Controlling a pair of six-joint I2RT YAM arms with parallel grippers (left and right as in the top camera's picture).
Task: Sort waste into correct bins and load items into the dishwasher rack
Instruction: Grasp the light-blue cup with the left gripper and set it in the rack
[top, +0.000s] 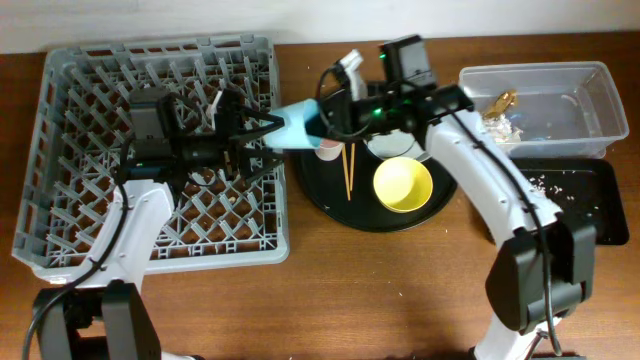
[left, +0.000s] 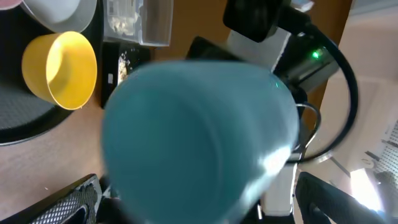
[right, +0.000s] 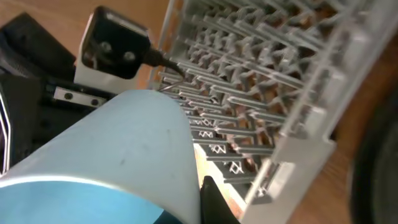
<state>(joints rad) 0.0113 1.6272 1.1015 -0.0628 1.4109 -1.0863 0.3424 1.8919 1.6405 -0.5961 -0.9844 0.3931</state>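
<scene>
Over the wooden table (top: 400, 290), a small light-blue cup (top: 298, 127) hung between two robot arms.
The right gripper (top: 322, 120) was clamped on the cup, holding it on its side above the right edge of the large square grey plastic dishwasher rack (top: 90, 150). The left gripper (top: 262, 147) faced the cup's other end with its fingers spread wide, not closed on it. A yellow bowl (top: 403, 185) and thin wooden chopsticks (top: 349, 168) lay on the large round black tray (top: 320, 195) nearby.
</scene>
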